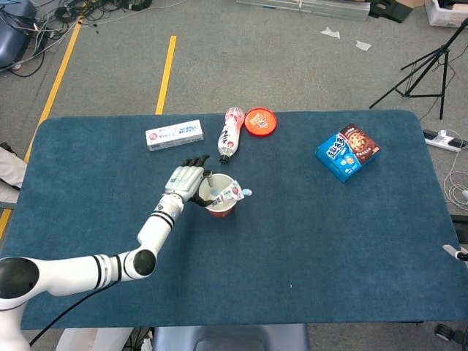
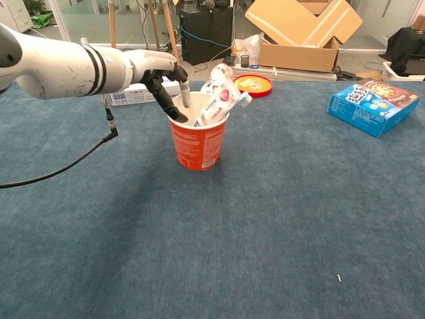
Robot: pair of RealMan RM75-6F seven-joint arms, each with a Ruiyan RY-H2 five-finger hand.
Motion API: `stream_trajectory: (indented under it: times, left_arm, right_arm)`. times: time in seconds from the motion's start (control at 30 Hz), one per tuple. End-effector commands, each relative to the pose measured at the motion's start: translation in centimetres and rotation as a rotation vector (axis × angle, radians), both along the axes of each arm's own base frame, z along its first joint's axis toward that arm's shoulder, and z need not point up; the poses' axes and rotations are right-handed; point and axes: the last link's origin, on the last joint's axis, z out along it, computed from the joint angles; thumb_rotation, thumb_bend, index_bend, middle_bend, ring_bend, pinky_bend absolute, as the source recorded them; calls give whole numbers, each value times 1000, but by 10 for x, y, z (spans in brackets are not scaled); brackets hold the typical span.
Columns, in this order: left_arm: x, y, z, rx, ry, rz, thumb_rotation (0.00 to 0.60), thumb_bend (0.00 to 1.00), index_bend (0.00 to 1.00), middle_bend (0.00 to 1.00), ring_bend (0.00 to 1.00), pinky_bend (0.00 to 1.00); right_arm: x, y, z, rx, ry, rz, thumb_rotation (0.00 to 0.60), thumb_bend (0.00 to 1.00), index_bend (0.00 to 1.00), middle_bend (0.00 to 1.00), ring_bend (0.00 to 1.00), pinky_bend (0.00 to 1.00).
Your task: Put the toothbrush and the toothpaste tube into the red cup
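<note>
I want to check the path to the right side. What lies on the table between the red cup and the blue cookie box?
Nothing: between the red cup and the blue cookie box the head view shows only bare blue cloth of the table.

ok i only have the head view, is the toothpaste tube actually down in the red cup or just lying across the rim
Observer: In the chest view the toothpaste tube has its lower end inside the red cup and its top leans out over the rim.
Operator: is the left hand holding it
Observer: No. The chest view shows a gap between the tube and the left hand; its fingers point down at the opposite side of the rim.
Operator: and the toothbrush
Observer: Only the toothbrush head shows, poking out above the rim beside the tube. The tube hides its handle.
</note>
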Motion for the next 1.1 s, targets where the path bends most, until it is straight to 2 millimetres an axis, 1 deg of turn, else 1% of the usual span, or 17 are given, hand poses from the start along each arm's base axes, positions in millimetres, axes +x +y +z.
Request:
stream_trajectory:
  times: [0.03, 0.43, 0.7, 1.1]
  left_arm:
    - [0, 0, 1, 1, 0, 0, 600, 183, 431, 2, 0, 0]
    - [-2, -1, 3, 5, 2, 5, 600, 183, 434, 2, 0, 0]
    - [0, -1, 7, 10, -4, 1, 600, 183, 442, 2, 0, 0]
    - [-2, -5, 21, 31, -16, 6, 600, 183, 449, 2, 0, 0]
  right_arm:
    - [0, 0, 0, 1, -1, 0, 600, 0, 0, 0, 0, 297]
    - [1, 0, -1, 2, 0, 2, 600, 0, 0, 0, 0, 297]
    - [3, -1, -1, 2, 1, 9, 600, 0, 0, 0, 0, 297]
    - [8, 0, -2, 5, 8, 22, 600, 0, 0, 0, 0, 298]
